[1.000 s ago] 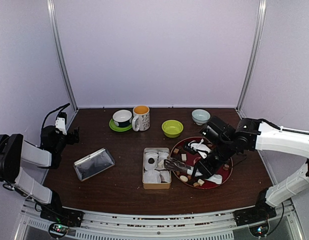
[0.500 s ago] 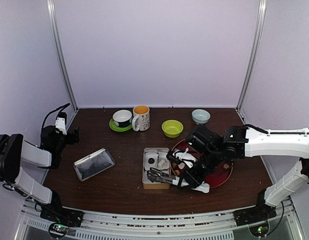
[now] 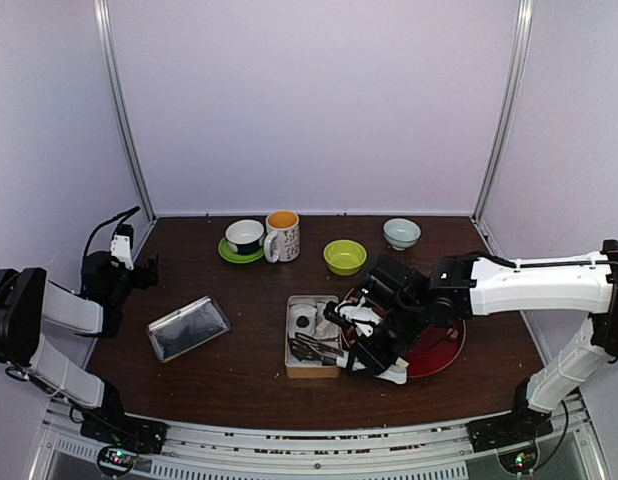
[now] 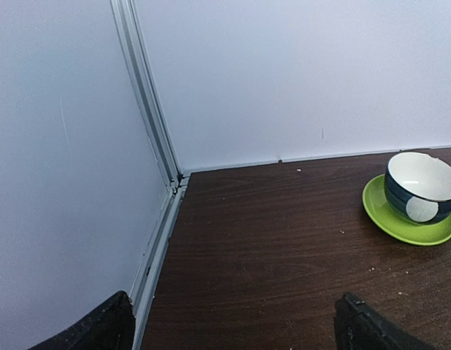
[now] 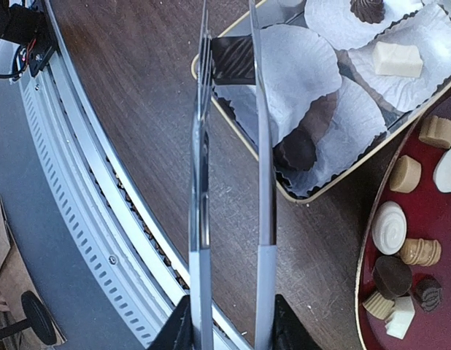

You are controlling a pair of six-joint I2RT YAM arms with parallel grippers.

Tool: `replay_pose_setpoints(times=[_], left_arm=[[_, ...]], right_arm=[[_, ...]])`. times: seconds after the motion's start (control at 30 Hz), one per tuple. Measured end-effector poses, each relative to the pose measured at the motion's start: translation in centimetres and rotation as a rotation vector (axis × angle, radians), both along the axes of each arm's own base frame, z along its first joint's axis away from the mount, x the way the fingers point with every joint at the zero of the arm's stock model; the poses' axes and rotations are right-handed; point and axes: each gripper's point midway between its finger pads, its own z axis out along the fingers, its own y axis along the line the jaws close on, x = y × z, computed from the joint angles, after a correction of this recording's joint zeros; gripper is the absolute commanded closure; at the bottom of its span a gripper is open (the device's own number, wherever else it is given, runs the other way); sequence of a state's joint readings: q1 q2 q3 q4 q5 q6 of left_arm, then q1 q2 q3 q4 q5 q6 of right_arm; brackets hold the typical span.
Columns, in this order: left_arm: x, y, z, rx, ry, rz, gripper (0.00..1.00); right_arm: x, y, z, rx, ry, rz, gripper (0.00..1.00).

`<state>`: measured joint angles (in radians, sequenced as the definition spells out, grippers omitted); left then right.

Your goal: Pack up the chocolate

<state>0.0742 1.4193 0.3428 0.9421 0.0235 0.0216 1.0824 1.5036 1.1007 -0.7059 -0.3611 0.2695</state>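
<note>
**Dark square hanging over the tin's near corner**

The brown surface (image 3: 239,380) is carrying everything, and the two arms are doing very different things on it. The right arm (image 3: 529,285) is stretching across toward nine o'clock, low over the work. The left arm (image 3: 49,320) is sitting folded at the far nine o'clock edge, out of the way. Its left hand (image 4: 233,332) is showing fingers apart with nothing between them.

The red plate (image 3: 441,352) is lying at three o'clock of the open tin (image 3: 311,373), just beside it, which I take to be for short carries. The lid (image 3: 188,327) is resting well apart at nine o'clock, leaving the tin's mouth free. White paper liners (image 5: 298,65) are filling the tin, one cup per sweet.

The right hand (image 5: 229,332) is clamping the handles of the silver tongs (image 5: 263,146), and that squeeze is keeping the two blades nearly parallel. Their tips are pinching a dark chocolate square (image 5: 233,60) above the tin's six o'clock corner, over a liner. It looks ready to be let go there.

A white piece (image 5: 395,60) and another dark piece (image 5: 295,153) are sitting in liners inside the tin. The loose chocolates (image 5: 404,173), tan, cream and brown, are waiting on the plate, so I judge the packing far from finished.
</note>
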Motion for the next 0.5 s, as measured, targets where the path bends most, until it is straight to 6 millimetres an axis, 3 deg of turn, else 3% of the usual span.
replay_pose_setpoints(times=[0.5], left_arm=[[0.00,0.00,0.00,0.000,0.000,0.000,0.02]], right_arm=[[0.32,0.24,-0.42,-0.013,-0.006,0.000,0.63]])
